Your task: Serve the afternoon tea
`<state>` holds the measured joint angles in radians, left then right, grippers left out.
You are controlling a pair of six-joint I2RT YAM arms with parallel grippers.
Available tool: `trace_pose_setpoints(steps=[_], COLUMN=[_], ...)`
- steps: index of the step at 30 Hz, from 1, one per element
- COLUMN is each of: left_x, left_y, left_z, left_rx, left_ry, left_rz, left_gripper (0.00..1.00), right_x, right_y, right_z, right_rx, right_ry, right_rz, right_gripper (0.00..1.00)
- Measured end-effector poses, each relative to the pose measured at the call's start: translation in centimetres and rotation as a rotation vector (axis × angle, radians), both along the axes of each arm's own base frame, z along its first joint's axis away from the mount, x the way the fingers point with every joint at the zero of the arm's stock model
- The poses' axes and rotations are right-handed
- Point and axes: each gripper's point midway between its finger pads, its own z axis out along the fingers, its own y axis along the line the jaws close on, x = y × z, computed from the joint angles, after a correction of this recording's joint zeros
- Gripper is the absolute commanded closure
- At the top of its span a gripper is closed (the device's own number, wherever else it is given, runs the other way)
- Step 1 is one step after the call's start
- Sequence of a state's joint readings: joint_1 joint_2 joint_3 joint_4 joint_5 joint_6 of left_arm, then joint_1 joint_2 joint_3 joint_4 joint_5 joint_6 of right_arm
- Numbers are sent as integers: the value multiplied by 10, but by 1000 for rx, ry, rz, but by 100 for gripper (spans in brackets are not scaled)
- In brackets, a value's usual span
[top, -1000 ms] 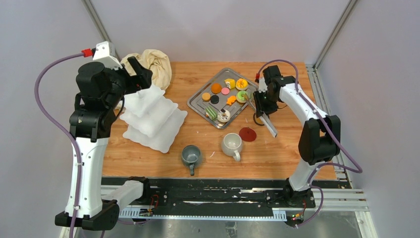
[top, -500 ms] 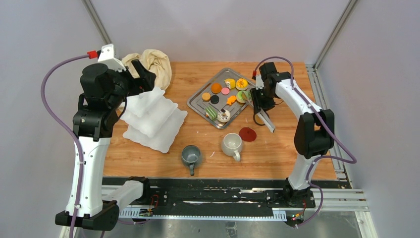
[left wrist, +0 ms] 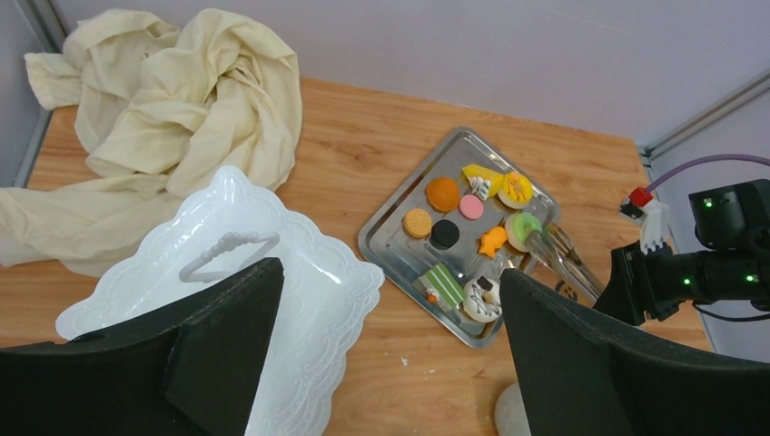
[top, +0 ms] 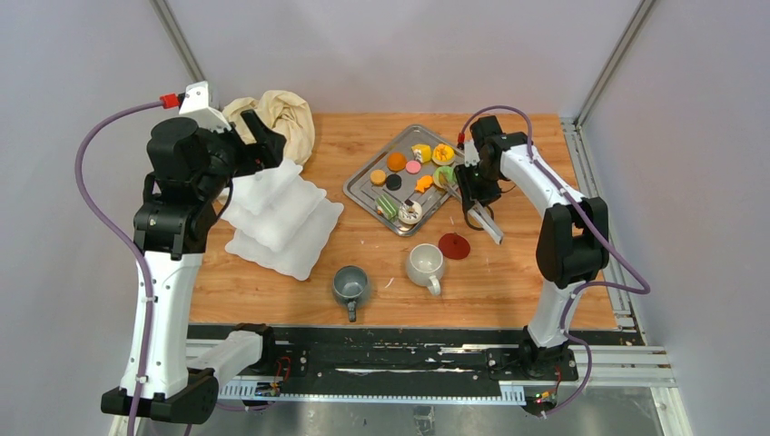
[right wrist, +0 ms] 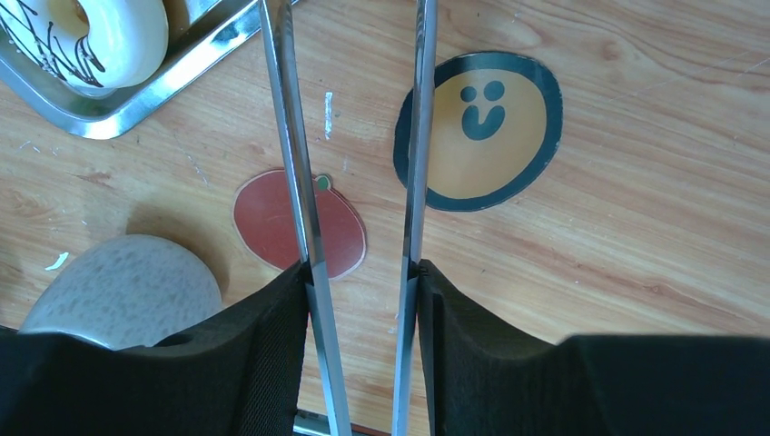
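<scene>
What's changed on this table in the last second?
The right gripper, holding the tongs, edged left toward the tray, keeping the tong tips near the green doughnut. The left arm shifted slightly. Nothing was picked up or released; the grey mug, white mug, stand and cloth stayed put.

Beige cloth [top: 286, 113], steel tray [left wrist: 390, 250], tongs [right wrist: 287, 136], red coaster [top: 454, 246], smiley coaster [right wrist: 477, 127], wooden table [top: 508, 291]

Wooden table [top: 508, 300] boxed in by plain pale grey walls [top: 390, 54]
</scene>
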<state>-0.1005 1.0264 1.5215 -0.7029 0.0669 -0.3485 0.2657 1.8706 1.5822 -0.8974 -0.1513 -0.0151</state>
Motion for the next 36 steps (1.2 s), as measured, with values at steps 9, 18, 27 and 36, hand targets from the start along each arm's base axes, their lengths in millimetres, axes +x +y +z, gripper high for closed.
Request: trace_pose_setpoints(steps=[9, 18, 27, 36], left_x=[2, 3, 4, 5], left_y=[0, 0, -1, -1], left_z=[-3, 0, -6, -8], left_rx=[-3, -4, -3, -2], left_ry=[5, -7, 7, 11], left_rz=[1, 1, 0, 1], left_gripper=[6, 6, 6, 6], right_x=[3, 4, 6, 15], right_y=[-6, -8, -7, -5], right_z=[2, 2, -4, -6], right_rx=[-34, -47, -52, -62], right_ry=[-13, -16, 0, -7], right_rz=[-2, -4, -1, 2], right_gripper=[55, 54, 53, 51])
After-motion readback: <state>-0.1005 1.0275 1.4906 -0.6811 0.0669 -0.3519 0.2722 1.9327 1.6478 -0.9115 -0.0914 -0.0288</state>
